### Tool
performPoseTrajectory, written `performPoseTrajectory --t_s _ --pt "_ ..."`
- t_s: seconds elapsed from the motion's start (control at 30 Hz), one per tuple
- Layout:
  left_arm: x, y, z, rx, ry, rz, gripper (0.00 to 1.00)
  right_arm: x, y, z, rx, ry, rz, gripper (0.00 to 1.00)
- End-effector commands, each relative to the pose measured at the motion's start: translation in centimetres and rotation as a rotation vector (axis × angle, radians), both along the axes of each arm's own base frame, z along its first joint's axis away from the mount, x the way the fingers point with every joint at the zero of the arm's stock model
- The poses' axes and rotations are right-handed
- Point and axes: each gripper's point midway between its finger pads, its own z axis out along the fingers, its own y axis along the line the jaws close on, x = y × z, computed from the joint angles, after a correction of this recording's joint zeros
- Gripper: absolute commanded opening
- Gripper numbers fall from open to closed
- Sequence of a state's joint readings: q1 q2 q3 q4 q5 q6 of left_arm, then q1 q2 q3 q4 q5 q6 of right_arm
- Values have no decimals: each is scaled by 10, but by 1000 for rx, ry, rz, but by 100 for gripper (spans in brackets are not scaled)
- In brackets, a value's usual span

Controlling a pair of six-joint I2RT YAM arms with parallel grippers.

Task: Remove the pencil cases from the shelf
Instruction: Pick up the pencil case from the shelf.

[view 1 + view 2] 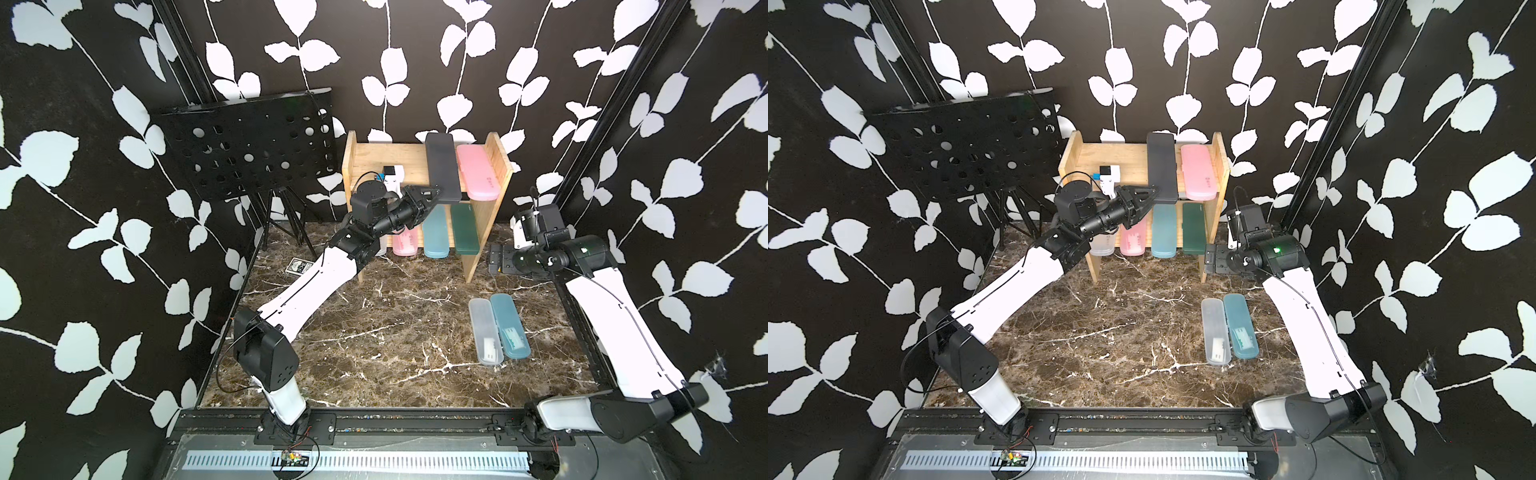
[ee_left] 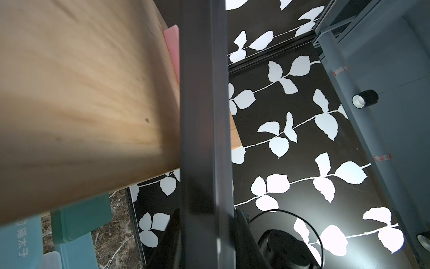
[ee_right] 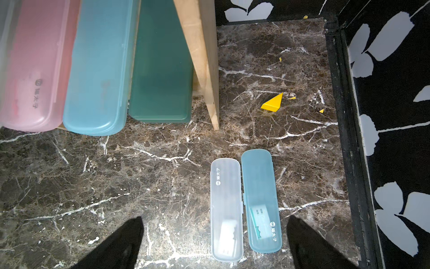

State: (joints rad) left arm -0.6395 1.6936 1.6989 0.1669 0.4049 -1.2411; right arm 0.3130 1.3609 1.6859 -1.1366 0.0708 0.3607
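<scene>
The left gripper (image 1: 430, 194) is reaching in from 9 o'clock and pinching the near end of the black case (image 1: 442, 166). That case is lying on the top board of the shelf (image 1: 386, 160), pointing from 12 to 6 in both top views. In the left wrist view the dark case is running right between the two fingers (image 2: 166, 240). They look to be touching its sides, so I think the jaws are gripping it. Its near end is sticking out past the front edge of the board, and that is the part sitting between the jaws. To do this well, I think the arm should be lifting only a little and pulling straight toward 6 o'clock. It should be holding tight, because the case is long and held by one end, so it could droop or twist. The pink case (image 1: 478, 172) is lying just beside it at 3 o'clock and should not get bumped. The right gripper (image 3: 215, 219) is hanging wide open over the table (image 1: 374, 332), holding nothing.
</scene>
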Motion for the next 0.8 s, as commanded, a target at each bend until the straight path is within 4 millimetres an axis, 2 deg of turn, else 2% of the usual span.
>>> performPoseTrajectory --t_s 0.0,0.13,0.27,0.37,0.53,0.67,0.77 --pt "-11 9 7 61 -104 25 0 -5 7 42 47 -135 48 99" --pt "-28 35 10 179 -321 110 0 -17 30 94 125 -316 107 99" --pt "-55 65 -1 291 -541 188 0 -33 74 146 236 -439 226 99" --pt "-77 81 -14 351 -656 208 0 -38 106 172 317 -501 298 99" --pt "-110 116 -22 349 -779 297 0 -36 167 195 458 -553 402 99" --pt "-127 127 -28 396 -795 285 0 -32 218 203 554 -547 488 99" --pt "-134 134 -29 397 -792 292 0 -28 246 202 572 -539 523 99"
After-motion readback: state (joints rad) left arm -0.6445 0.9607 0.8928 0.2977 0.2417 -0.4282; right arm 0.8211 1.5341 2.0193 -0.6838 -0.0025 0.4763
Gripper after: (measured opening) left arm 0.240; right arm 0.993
